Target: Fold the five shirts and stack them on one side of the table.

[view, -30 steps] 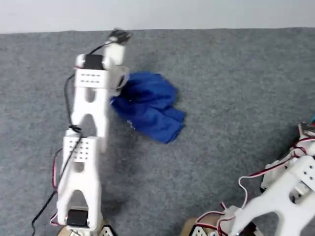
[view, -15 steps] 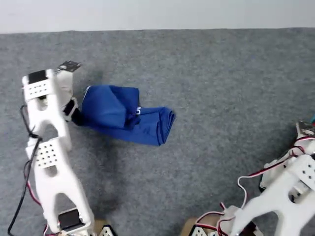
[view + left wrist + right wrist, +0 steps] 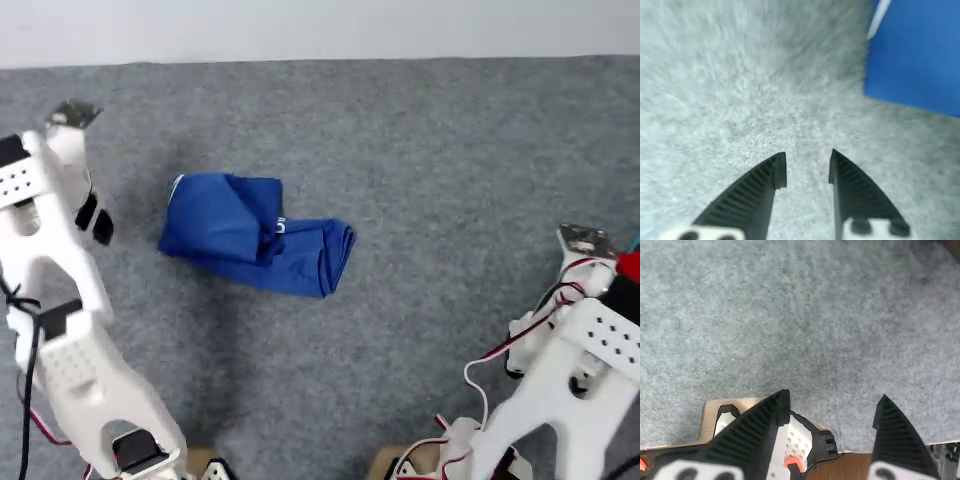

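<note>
Shirt (image 3: 915,50): cut by the frame edge in left wrist view. Table (image 3: 740,60): surface blurred there. Right arm (image 3: 560,400): cropped at frame edge in high view.

bench: your bench (image 3: 450,180) has a grey carpet-like cover, far edge to near edge.
on it: you have one blue shirt (image 3: 250,235), loosely folded and rumpled, lying flat left of centre.
contact: shirt rests directly on the cover.
</note>
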